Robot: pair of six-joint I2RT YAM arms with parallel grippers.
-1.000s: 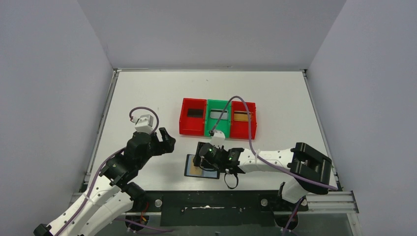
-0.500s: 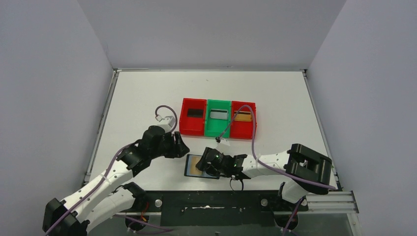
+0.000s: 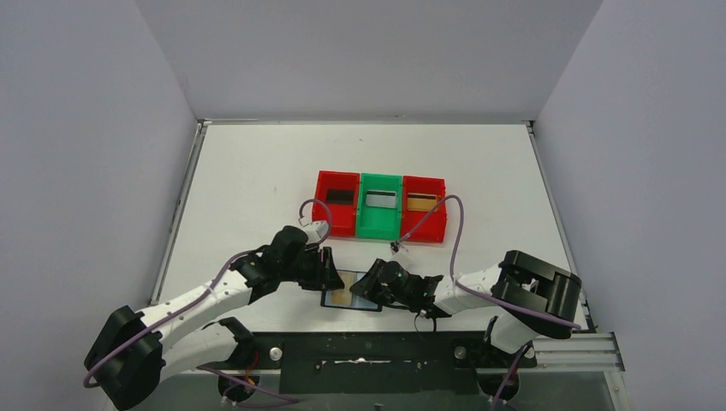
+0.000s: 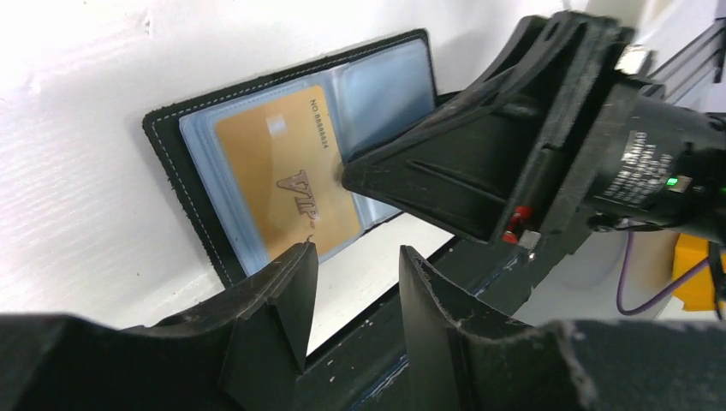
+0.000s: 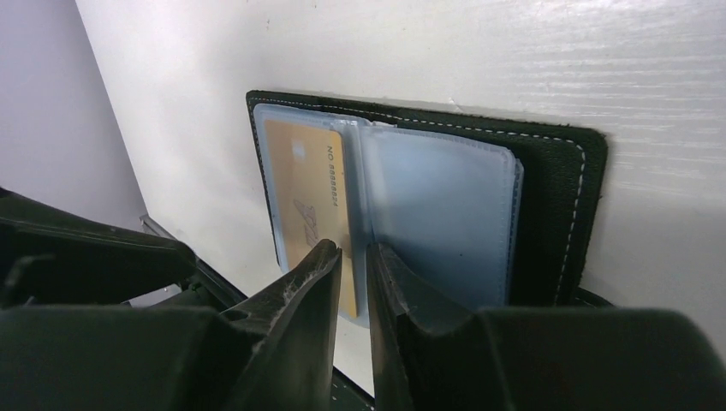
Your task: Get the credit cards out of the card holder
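The black card holder [image 3: 330,300] lies open near the table's front edge, its grey-blue pockets facing up. It also shows in the left wrist view [image 4: 184,184] and the right wrist view [image 5: 556,197]. One gold credit card [image 4: 278,175] sits in the left pocket and is also seen in the right wrist view [image 5: 304,193]. My right gripper [image 5: 353,257] is nearly shut with nothing between its jaws, its tips down on the holder's fold, as the top view [image 3: 366,288] shows. My left gripper [image 4: 355,261] is open and empty, at the holder's left side [image 3: 330,272].
A row of three small trays stands behind the holder: red [image 3: 324,216], green [image 3: 380,228], red [image 3: 439,221]. Each holds a card-like item: dark, grey and tan. The table's black front rail [image 3: 368,355] runs just in front of the holder.
My left arm has swung right and forward until its gripper reached the holder's left edge. My right gripper has shifted slightly right and lower over the holder.
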